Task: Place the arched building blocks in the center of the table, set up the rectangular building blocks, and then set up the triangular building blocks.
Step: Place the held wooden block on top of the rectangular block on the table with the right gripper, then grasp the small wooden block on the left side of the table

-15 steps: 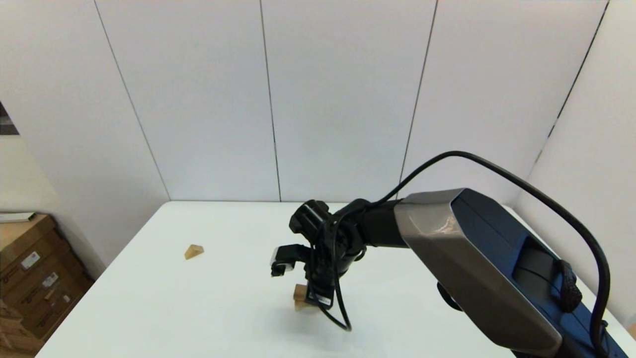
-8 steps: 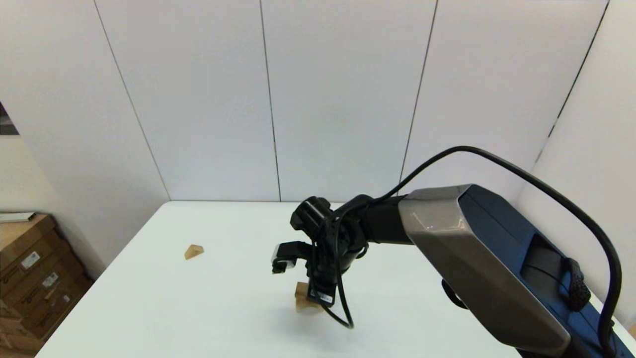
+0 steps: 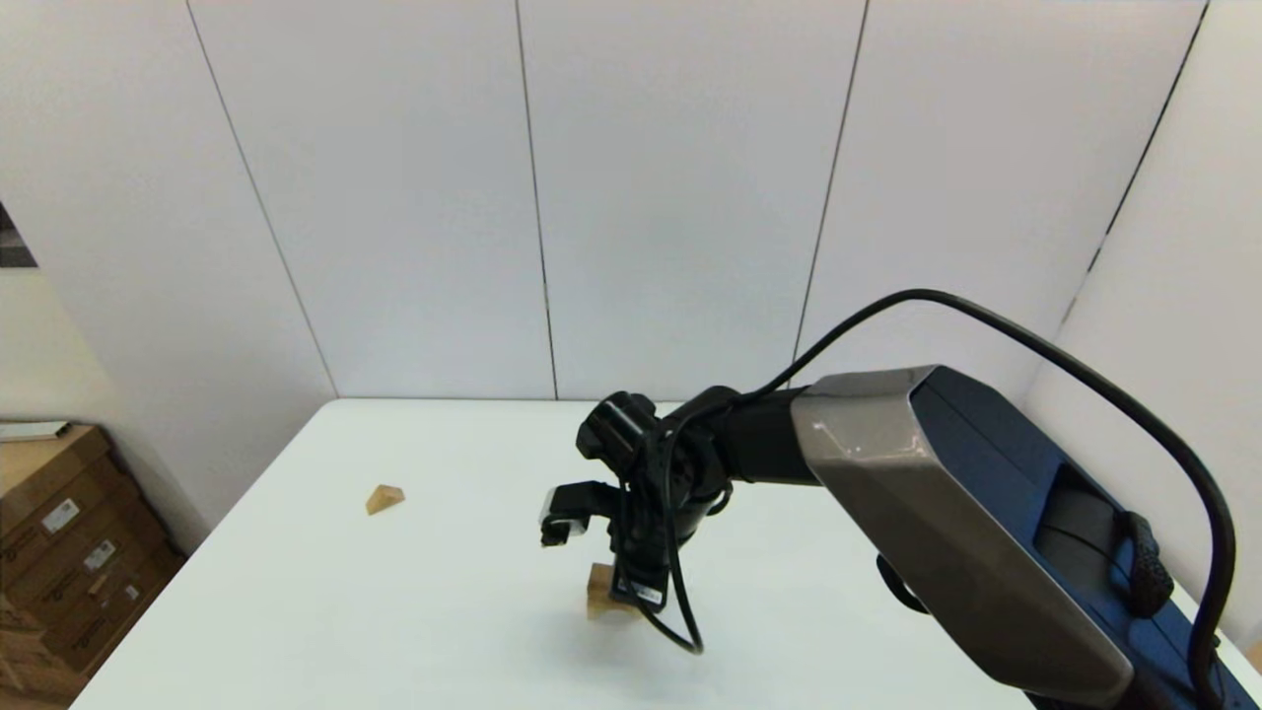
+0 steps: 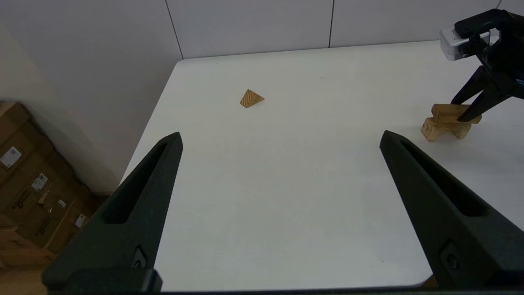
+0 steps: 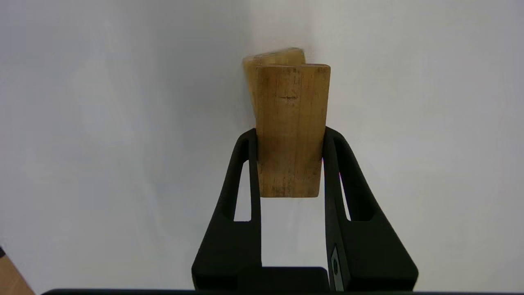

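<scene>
At the table's middle, my right gripper (image 3: 631, 590) points down and is shut on the tan rectangular block (image 5: 291, 131), its fingers pressing the slab's two long sides. The slab (image 4: 450, 112) lies flat across the top of the arched block (image 4: 444, 128), which stands on its two legs; only one end of the arch (image 5: 278, 56) shows past the slab in the right wrist view. The small triangular block (image 3: 385, 499) lies alone at the far left of the table (image 3: 394, 611). My left gripper (image 4: 280, 137) hangs open over the near left part of the table, holding nothing.
Brown cardboard boxes (image 3: 59, 552) stand on the floor past the table's left edge. White wall panels rise behind the far edge. My right arm and its cable (image 3: 946, 532) stretch over the right half of the table.
My right arm lifted a little and its gripper edged slightly right with the slab over the arch. Since half a second ago it is almost still. The triangular block has not moved.
</scene>
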Motion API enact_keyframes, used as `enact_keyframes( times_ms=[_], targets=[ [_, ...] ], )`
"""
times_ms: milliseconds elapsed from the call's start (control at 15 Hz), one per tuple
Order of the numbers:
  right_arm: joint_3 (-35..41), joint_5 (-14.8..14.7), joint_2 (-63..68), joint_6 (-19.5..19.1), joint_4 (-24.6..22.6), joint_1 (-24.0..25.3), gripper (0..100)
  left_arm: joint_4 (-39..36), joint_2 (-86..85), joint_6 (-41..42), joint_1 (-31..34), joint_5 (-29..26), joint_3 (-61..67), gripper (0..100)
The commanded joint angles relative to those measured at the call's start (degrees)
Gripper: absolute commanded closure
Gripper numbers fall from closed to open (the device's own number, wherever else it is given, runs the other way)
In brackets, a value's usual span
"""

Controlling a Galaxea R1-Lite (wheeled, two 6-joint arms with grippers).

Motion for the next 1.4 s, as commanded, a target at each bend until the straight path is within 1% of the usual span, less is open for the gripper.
enact_keyframes(
  times_ms=[67, 533, 933, 1000, 1400],
  targets=[
    [0.0, 0.1, 0.2, -0.2, 0.3, 0.1, 100, 0.0, 0.1, 0.0, 0.0, 0.0, 0.0, 0],
    [0.0, 0.2, 1.0, 0.0, -0.8, 0.4, 100, 0.0, 0.1, 0.0, 0.0, 0.0, 0.0, 0],
    [0.0, 0.2, 1.0, 0.0, -0.8, 0.4, 100, 0.0, 0.1, 0.0, 0.0, 0.0, 0.0, 0],
    [-0.1, 0.2, 1.0, 0.0, -0.8, 0.4, 0, 0.0, 0.1, 0.0, 0.0, 0.0, 0.0, 0],
    [0.0, 0.4, 0.6, 0.7, -2.1, 0.2, 0, 0.0, 0.1, 0.0, 0.0, 0.0, 0.0, 0]
  ],
)
